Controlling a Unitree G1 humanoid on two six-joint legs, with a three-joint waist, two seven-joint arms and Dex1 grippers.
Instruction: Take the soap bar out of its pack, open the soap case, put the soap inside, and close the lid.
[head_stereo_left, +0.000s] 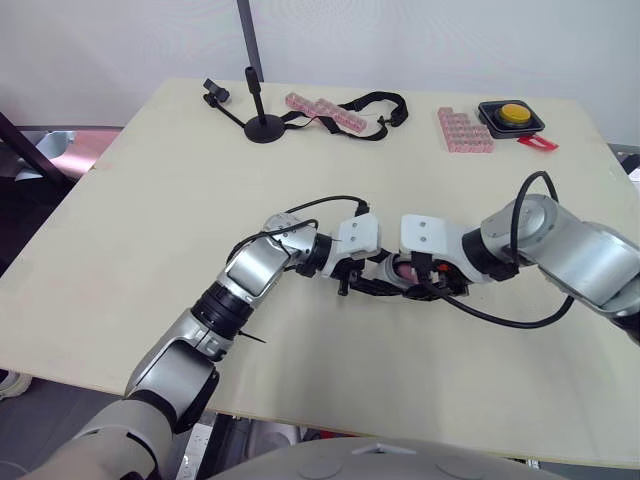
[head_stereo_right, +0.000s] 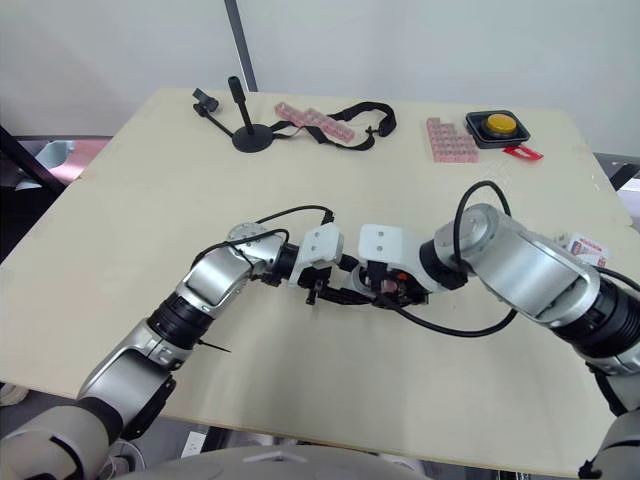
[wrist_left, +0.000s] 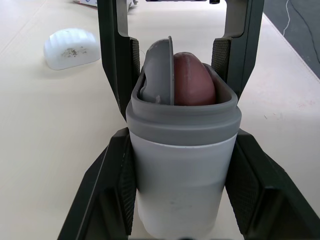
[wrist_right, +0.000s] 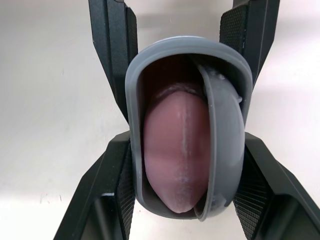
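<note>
**A:** Start on the left. What has the left gripper got?

**B:** The left gripper (wrist_left: 180, 150) is clamped on the white body of the case (wrist_left: 182, 195), one pad on each side. It holds it over the middle of the table (head_stereo_left: 150, 200).

**A:** And the soap?

**B:** The soap (wrist_right: 175, 150) is in the case, its pink end standing past the grey rim. A grey insert (wrist_left: 160, 70) stands on edge beside it, touching it.

**A:** Do the head views give that?

**B:** Hardly. From the head the two arms meet over the case, and a patch of pink peeps out between them. The left wrist view gives the case from its side. The right wrist view looks straight into its open mouth.

**A:** The lid?

**B:** It is off. The left wrist view has the lid (wrist_left: 70, 47) lying on the table, well apart from the case.

**A:** Now the right gripper.

**B:** The right gripper (wrist_right: 186, 150) faces the left one. Its pads press on the rim from both sides.

**A:** Further right?

**B:** The right eye view gives the pack (head_stereo_right: 583, 246), near the table's right edge. Along the far edge stand a stand (head_stereo_left: 263, 127), a strap (head_stereo_left: 375, 100), pink blocks (head_stereo_left: 464, 131) and a yellow button (head_stereo_left: 513, 113).
</note>
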